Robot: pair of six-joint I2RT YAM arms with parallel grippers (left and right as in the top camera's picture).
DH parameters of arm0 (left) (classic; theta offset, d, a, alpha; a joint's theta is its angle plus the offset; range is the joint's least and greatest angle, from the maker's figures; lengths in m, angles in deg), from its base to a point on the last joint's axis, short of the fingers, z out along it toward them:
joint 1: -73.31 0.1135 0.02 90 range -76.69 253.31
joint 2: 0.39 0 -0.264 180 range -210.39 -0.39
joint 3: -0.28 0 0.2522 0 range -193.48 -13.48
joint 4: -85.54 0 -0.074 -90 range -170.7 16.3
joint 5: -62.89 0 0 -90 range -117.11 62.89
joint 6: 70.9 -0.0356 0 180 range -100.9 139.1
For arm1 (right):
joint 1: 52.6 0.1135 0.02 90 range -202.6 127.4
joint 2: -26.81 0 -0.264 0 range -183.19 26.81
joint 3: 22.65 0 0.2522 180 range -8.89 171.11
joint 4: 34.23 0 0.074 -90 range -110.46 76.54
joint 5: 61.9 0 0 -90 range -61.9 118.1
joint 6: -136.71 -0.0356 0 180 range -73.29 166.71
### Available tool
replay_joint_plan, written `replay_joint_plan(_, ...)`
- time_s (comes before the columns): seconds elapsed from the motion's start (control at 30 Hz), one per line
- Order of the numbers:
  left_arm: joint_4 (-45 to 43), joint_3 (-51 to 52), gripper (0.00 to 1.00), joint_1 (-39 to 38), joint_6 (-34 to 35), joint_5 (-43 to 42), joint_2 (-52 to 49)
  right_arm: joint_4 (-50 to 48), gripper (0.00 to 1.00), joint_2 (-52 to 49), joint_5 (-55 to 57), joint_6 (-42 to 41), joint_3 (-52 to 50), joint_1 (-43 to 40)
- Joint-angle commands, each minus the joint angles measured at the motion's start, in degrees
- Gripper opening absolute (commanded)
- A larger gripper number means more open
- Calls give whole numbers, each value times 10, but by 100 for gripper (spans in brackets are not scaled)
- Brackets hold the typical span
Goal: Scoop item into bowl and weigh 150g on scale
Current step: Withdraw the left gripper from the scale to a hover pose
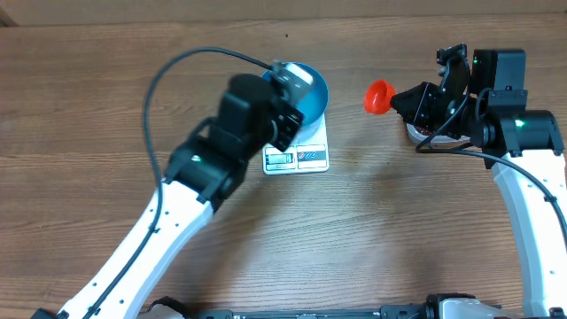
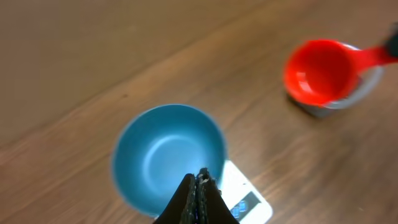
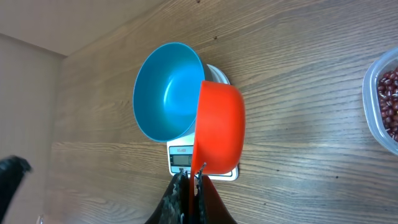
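**Inspector:** Toward the worktop's far edge, what stands?

**Aide:** Bowl (image 1: 314, 93), empty, on scale (image 1: 306, 158). Left gripper (image 2: 198, 175) closed, empty, above it. Right gripper (image 3: 189, 179) clamps scoop (image 3: 221, 127). Beans (image 3: 390, 99) in tub (image 3: 373, 127), toward right edge.

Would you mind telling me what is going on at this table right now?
The right arm, jaws shut on an empty red scoop, holds it near the clear tub of beans. The left arm hovers above the empty blue bowl on the white scale, its jaws shut on nothing.
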Motion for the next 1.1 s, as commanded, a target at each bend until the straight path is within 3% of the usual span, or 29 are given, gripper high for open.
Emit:
replay_joint_plan(0.0,26,-11,4,31,6,2,11,-6,4,2,-2,5,4,-1)
replay_joint_plan(0.13,117,-11,4,50,-54,1,9,-10,4,2,0,5,4,-1)
replay_joint_plan(0.2,147,-11,4,50,-132,-7,9,-12,4,2,0,4,4,-1)
replay_joint_plan(0.27,163,-11,4,50,-257,0,8,-13,4,2,0,4,4,-1)
replay_joint_plan(0.33,150,-11,4,51,-313,23,8,-14,4,2,0,4,4,-1)
replay_joint_plan(0.87,191,-12,4,167,-228,-192,43,-14,4,2,0,4,4,-1)
replay_joint_plan(1.07,214,-12,4,173,-228,-192,42,-13,4,2,0,4,4,-1)
